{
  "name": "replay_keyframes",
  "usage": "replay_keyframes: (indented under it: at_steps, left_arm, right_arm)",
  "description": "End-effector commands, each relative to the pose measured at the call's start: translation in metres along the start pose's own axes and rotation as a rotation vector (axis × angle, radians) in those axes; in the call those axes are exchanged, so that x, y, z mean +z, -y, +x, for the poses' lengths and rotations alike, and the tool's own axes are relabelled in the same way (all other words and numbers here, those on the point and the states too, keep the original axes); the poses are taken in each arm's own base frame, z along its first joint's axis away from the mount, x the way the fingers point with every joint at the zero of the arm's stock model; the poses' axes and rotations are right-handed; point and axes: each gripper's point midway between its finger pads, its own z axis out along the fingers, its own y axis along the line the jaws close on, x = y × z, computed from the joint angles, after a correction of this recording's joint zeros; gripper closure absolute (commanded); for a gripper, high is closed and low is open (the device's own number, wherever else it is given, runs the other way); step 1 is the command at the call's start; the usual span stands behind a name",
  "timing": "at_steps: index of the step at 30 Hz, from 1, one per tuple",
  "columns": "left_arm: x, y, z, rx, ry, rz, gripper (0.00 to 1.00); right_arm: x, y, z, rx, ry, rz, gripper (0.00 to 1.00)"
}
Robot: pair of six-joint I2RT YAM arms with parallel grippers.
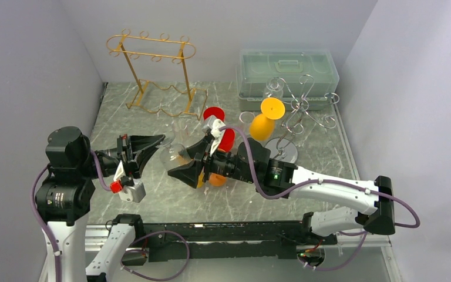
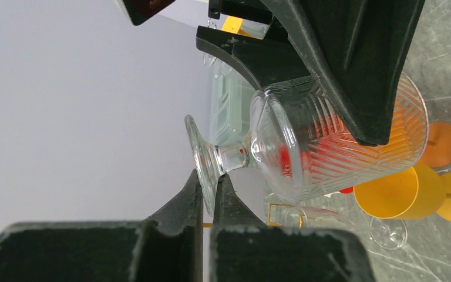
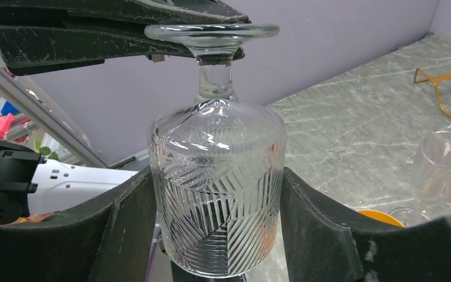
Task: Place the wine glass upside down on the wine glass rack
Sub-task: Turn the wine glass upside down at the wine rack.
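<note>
Right now your left tool (image 2: 210, 179) pinched shut on foot rim of wine glass (image 3: 217, 147). Your right tool (image 3: 216, 188) set wide, both fingers pressed against ribbed bowl, one each side. Glass is held upside down in air over tabletop (image 1: 152, 200), between both arms, foot up, mouth down. Gold rack (image 1: 152, 76) stands well behind, apart from glass.

The left gripper (image 1: 158, 141) and right gripper (image 1: 181, 160) have matte black, wedge-shaped fingers (image 3: 323, 235), scuffed pale along their edges. Behind each come black cylindrical joint housings (image 1: 64, 147) and white link shells (image 1: 335, 188). Purple cables (image 1: 252, 179) loop back from both wrists. Just behind the left gripper sits a white block (image 1: 132, 191) with a red knob (image 1: 115, 187). Behind the right gripper a small green light (image 1: 275, 174) glows.
</note>
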Motion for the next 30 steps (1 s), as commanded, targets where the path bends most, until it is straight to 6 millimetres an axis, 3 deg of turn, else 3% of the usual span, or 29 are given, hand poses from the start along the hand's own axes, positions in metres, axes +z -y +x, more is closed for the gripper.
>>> replay_keyframes:
  at_steps: [1, 3, 4, 8, 9, 11, 14, 17, 20, 25, 30]
  left_arm:
    - [0.000, -0.010, -0.015, 0.092, 0.049, -0.019, 1.00]
    - [-0.001, -0.010, -0.015, 0.090, 0.047, -0.020, 1.00]
    - [-0.001, -0.010, -0.015, 0.085, 0.046, -0.023, 0.94]
    - [-0.001, -0.012, -0.013, 0.057, 0.040, -0.035, 0.50]
    - [-0.001, -0.012, -0.013, 0.051, 0.037, -0.039, 0.31]
    - [-0.001, -0.012, -0.010, 0.040, 0.026, -0.044, 0.21]
    - [-0.001, -0.012, -0.007, -0.001, 0.019, -0.047, 0.17]
    - [0.000, -0.013, -0.005, -0.029, 0.017, -0.050, 0.16]
    - [0.001, -0.011, -0.002, -0.044, 0.016, -0.048, 0.16]
    - [0.003, -0.007, 0.004, -0.061, 0.011, -0.044, 0.17]
    - [0.004, -0.005, 0.008, -0.066, 0.009, -0.041, 0.17]
  right_arm:
    - [0.003, -0.007, -0.022, -0.003, 0.064, -0.015, 0.47]
    - [-0.003, -0.003, -0.021, -0.001, 0.073, 0.007, 0.61]
    - [-0.007, 0.001, -0.020, 0.000, 0.083, 0.025, 0.65]
    - [-0.035, 0.016, -0.018, -0.004, 0.107, 0.098, 0.69]
    - [-0.046, 0.020, -0.018, -0.007, 0.115, 0.121, 0.70]
    - [-0.067, 0.033, -0.013, -0.010, 0.122, 0.184, 0.70]
    - [-0.106, 0.058, 0.003, -0.017, 0.121, 0.299, 0.67]
    - [-0.151, 0.077, 0.006, -0.025, 0.175, 0.387, 0.67]
    - [-0.183, 0.086, 0.005, -0.032, 0.220, 0.432, 0.68]
    - [-0.213, 0.099, 0.013, -0.060, 0.186, 0.505, 0.73]
    - [-0.246, 0.129, 0.020, -0.069, 0.157, 0.703, 0.78]
